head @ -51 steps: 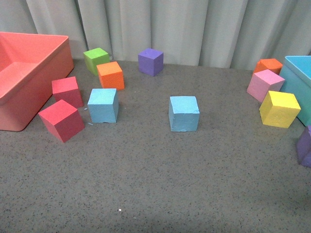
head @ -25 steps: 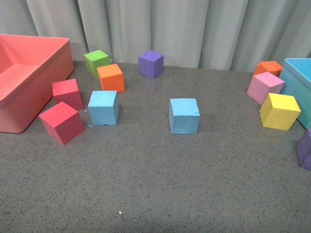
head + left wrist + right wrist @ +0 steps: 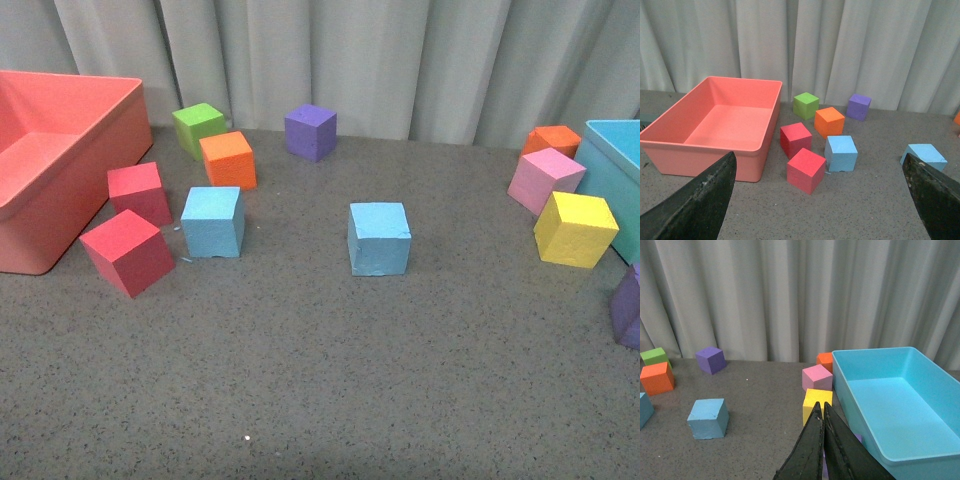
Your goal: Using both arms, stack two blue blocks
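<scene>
Two blue blocks stand apart on the grey table in the front view, one (image 3: 212, 221) left of centre beside the red cubes and one (image 3: 379, 238) in the middle. Neither arm appears in that view. In the left wrist view my left gripper (image 3: 818, 156) is open, its black fingers (image 3: 700, 205) wide apart and well back from both blue blocks (image 3: 841, 153) (image 3: 923, 154). My right gripper (image 3: 819, 406) is shut with nothing in it, in front of a yellow cube (image 3: 811, 399). In the right wrist view the middle blue block (image 3: 708, 418) lies apart from it, off to the left.
A salmon bin (image 3: 110, 150) sits at the far left, with two red cubes (image 3: 128, 250), an orange cube (image 3: 228, 159), a green one (image 3: 198, 126) and a purple one (image 3: 309, 131) nearby. At the right are pink (image 3: 544, 177), yellow (image 3: 575, 228) and orange (image 3: 553, 138) cubes, a turquoise bin (image 3: 612, 165) and a purple cube (image 3: 628, 305).
</scene>
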### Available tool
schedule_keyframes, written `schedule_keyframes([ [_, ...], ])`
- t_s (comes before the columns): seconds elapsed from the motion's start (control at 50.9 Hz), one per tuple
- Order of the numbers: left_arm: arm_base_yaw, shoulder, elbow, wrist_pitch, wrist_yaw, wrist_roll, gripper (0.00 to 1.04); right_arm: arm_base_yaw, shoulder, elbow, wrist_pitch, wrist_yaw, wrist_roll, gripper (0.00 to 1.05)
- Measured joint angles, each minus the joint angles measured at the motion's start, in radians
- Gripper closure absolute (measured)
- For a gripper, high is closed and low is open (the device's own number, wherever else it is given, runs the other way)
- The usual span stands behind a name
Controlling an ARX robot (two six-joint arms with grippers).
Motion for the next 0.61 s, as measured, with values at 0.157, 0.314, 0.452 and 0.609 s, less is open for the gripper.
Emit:
schedule_keyframes([
  [0.157, 0.000, 0.000, 0.000, 0.000, 0.000, 0.000, 0.07, 0.000, -0.066, 0.000, -0.064, 0.000, 0.000, 1.04],
  [0.314, 0.000, 0.000, 0.000, 0.000, 0.000, 0.000, 0.07, 0.000, -0.133, 0.000, -0.131, 0.000, 0.000, 1.04],
  [0.452, 0.000, 0.000, 0.000, 0.000, 0.000, 0.000, 0.07, 0.000, -0.174, 0.000, -0.171, 0.000, 0.000, 1.04],
  [0.609, 0.000, 0.000, 0.000, 0.000, 0.000, 0.000, 0.07, 0.000, -0.268, 0.001, -0.290, 0.000, 0.000, 1.04],
])
